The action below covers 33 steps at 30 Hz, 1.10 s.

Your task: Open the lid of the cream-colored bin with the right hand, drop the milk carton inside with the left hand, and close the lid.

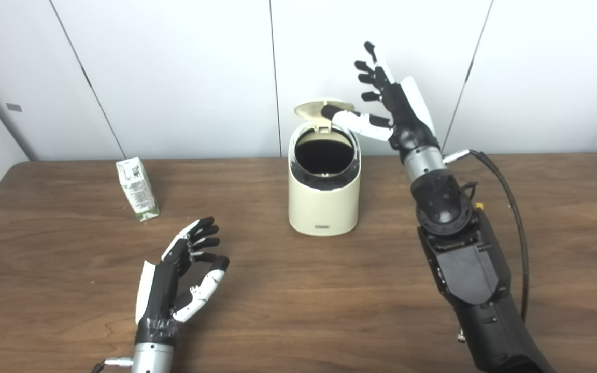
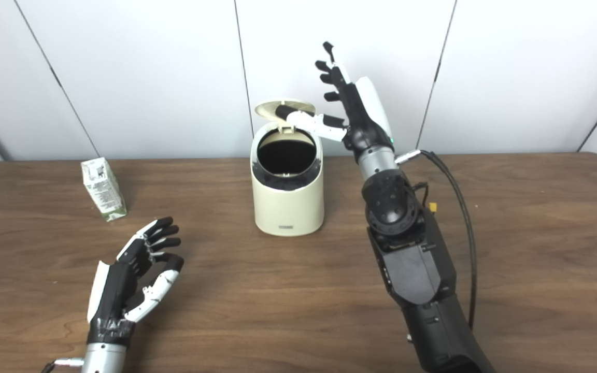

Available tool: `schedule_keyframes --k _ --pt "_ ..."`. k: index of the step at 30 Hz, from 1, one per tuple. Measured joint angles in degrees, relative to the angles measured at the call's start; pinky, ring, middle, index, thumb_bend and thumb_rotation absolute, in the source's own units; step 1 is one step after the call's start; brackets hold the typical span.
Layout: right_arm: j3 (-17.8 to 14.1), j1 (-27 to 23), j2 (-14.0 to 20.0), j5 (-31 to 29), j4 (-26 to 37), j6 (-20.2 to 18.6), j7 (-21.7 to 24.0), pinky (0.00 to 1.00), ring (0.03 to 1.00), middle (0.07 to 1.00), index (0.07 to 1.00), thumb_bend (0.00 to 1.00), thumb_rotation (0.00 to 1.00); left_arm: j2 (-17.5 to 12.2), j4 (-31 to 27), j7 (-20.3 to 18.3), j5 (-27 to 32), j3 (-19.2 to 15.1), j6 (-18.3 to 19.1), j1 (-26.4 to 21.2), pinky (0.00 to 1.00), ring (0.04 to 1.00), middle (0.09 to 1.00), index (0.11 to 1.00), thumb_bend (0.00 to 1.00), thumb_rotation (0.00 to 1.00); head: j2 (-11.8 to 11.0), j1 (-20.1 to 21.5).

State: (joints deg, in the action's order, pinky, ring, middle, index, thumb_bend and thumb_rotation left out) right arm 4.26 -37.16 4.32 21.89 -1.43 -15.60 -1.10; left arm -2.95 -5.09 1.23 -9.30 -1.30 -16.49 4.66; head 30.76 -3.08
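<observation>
both views match: right hand (image 1: pixel 392 98) splayed, thumb against raised lid (image 1: pixel 315 109); left hand (image 1: pixel 182 274) loosely spread, empty.

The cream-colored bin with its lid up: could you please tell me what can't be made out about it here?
- Inside of the cream-colored plastic bin: dark in both views, so its contents are unknown.
- Small label low on its front: too small to read.
- Round cream lid: partly covered by the right hand; whether the thumb touches it is unclear.
</observation>
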Motion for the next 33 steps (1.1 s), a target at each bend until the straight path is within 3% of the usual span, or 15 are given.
schedule_keyframes --k 6,10,16,21,25,29,31,33 --pt "-1.02 4.38 1.17 -2.22 4.81 -2.22 1.45 0.69 0.828 0.895 0.973 0.54 0.63 -0.16 0.04 -0.16 0.5 -0.02 -0.02 0.02 0.65 0.754 0.797 0.852 0.51 0.48 0.0 0.09" --pt "-1.44 8.92 2.46 -3.6 7.9 -2.25 2.34 0.68 0.83 0.89 0.969 0.53 0.69 -0.18 0.04 -0.17 0.71 -0.03 -0.11 -0.02 0.65 0.756 0.799 0.853 0.5 0.48 0.09 0.35" --pt "-4.14 15.72 4.45 -8.51 12.88 -2.16 4.45 0.82 0.867 0.917 0.989 0.49 0.78 -0.34 0.05 -0.24 1.37 -0.1 -0.1 0.01 0.66 0.76 0.803 0.856 0.51 0.47 0.18 0.7" --pt "-6.55 21.9 4.74 -13.5 15.99 -2.08 5.41 0.91 0.953 0.988 0.981 0.52 0.87 -0.65 0.19 -0.28 2.39 -0.18 -0.11 0.01 0.66 0.764 0.804 0.857 0.52 0.49 0.26 1.14" --pt "-7.78 26.18 4.37 -17.35 19.05 -2.68 6.0 0.9 0.985 0.985 0.943 0.58 0.86 -0.79 0.4 -0.26 2.8 -0.37 -0.1 -0.1 0.67 0.765 0.803 0.856 0.52 0.49 0.35 1.23" --pt "-8.96 28.91 3.29 -20.14 20.19 -3.85 5.86 0.95 1.0 0.995 0.926 0.58 0.84 -0.77 0.39 -0.19 2.93 -0.69 0.27 -0.12 0.67 0.762 0.798 0.851 0.53 0.44 0.26 0.97" --pt "-9.25 30.97 2.94 -21.65 20.13 -3.51 5.91 0.92 0.975 0.979 0.911 0.58 0.8 -0.45 0.27 0.11 2.89 -1.02 0.7 -0.21 0.64 0.743 0.794 0.854 0.54 0.34 0.26 0.0" --pt "-9.79 33.38 2.31 -22.61 19.88 -1.95 5.78 0.89 0.957 0.967 0.903 0.57 0.77 0.09 -0.05 0.96 2.67 -1.81 1.54 -0.18 0.68 0.752 0.8 0.87 0.57 0.23 0.18 -1.66"
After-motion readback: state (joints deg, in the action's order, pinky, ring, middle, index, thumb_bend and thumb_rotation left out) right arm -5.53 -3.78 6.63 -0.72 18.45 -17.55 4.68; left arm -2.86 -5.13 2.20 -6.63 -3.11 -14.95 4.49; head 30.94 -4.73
